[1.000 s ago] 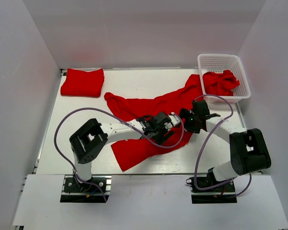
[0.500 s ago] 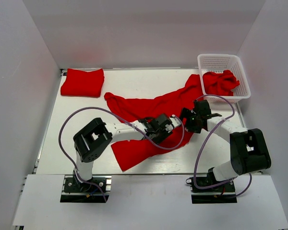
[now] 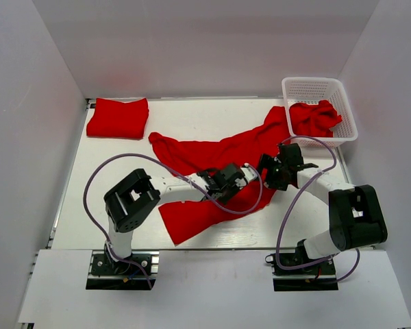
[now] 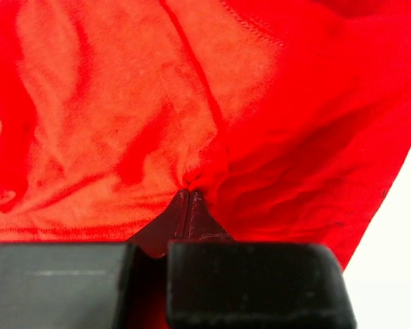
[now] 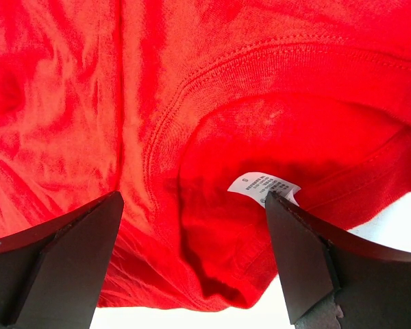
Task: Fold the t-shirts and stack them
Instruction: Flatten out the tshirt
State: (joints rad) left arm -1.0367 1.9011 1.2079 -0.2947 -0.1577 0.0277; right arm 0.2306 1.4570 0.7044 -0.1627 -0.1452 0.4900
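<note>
We had left gripper (image 4: pixel 190 194) pinching the t-shirt (image 3: pixel 212 147) beside the basket (image 3: pixel 314 88), right gripper (image 5: pixel 192 205) spread wide over that shirt's neck label (image 5: pixel 264 186).

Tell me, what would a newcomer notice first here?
A rumpled bright red cloth t-shirt sprawls across the middle of the white table, with the left gripper pinching a fold of it and the right gripper open over its collar and small white label. A folded red t-shirt lies at the far left corner, and another red one is crumpled in the white plastic mesh basket far right.
</note>
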